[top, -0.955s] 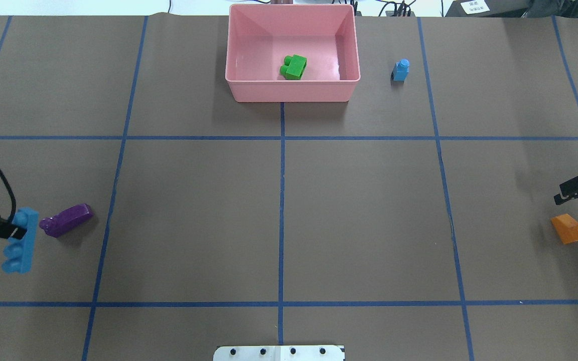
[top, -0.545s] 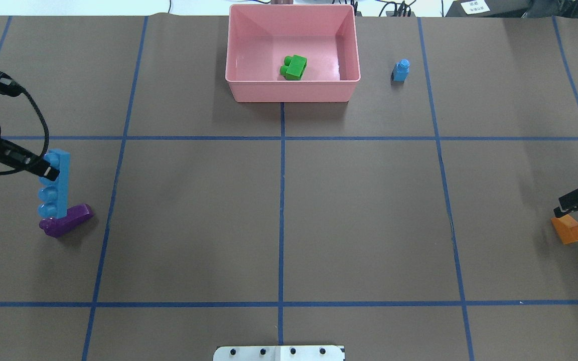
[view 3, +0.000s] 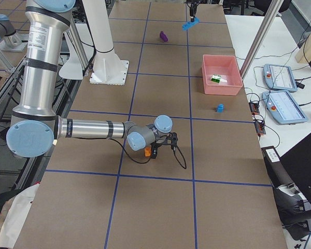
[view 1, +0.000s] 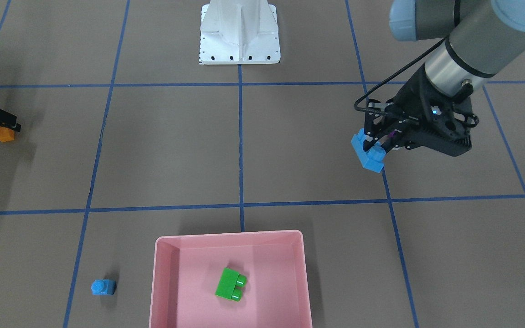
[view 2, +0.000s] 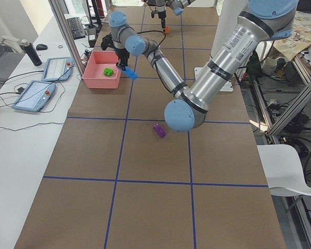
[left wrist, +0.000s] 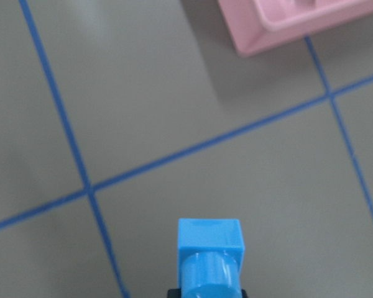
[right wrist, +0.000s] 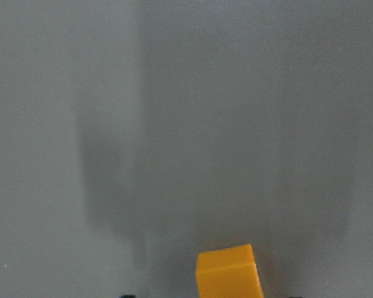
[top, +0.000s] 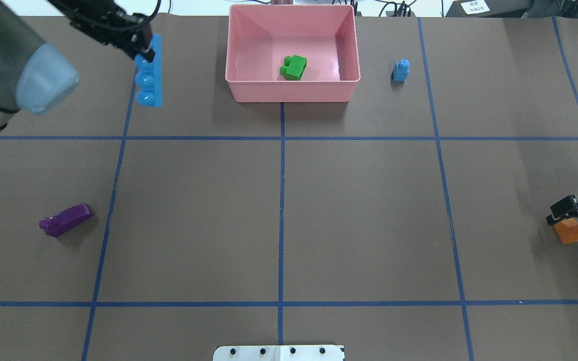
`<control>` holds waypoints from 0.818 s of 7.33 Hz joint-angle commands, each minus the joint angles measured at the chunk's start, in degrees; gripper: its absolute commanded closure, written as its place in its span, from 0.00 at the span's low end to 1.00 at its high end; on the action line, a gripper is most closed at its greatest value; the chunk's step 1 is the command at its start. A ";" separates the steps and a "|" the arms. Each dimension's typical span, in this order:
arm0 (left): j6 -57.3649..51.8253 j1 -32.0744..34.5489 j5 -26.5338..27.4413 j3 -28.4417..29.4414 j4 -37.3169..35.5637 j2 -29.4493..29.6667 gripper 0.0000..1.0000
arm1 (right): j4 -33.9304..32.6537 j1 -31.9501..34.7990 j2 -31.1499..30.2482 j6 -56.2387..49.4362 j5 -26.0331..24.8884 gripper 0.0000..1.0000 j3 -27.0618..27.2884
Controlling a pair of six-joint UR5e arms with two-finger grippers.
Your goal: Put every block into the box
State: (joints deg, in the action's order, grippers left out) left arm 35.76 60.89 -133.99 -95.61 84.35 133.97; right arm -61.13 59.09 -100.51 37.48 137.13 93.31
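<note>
My left gripper (top: 144, 50) is shut on the long blue bar (top: 149, 77) and holds it in the air, left of the pink box (top: 293, 93). The bar also shows in the left wrist view (left wrist: 210, 251). A green brick (top: 294, 67) lies in the box. The tiny blue cube (top: 401, 70) stands right of the box. The purple bar (top: 66, 219) lies at the near left. My right gripper (top: 567, 214) is open and low over the orange brick (top: 572, 233), whose end shows between the fingers in the right wrist view (right wrist: 229, 273).
The white base plate (top: 279, 353) sits at the near middle edge. Blue tape lines grid the brown table cover. The left arm's grey link (top: 3, 75) reaches over the far left of the table.
My left gripper has carried the blue bar from beside the purple bar up and away to the box's left side. My right gripper has come down over the orange brick.
</note>
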 commanded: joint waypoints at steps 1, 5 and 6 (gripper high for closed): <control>9.10 -2.95 4.40 18.97 7.60 15.13 1.00 | 1.53 -0.21 -0.21 -0.12 0.59 1.00 -0.06; 21.20 -9.74 22.10 43.82 34.21 23.53 1.00 | -2.65 1.71 10.71 2.32 4.54 1.00 1.27; 21.11 -9.92 25.15 47.67 37.87 24.23 0.96 | -14.86 4.51 22.08 3.47 4.81 1.00 1.44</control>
State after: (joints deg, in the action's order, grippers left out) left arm 56.57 51.62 -112.71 -52.29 118.24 157.31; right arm -65.51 60.84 -89.61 39.53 141.09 94.71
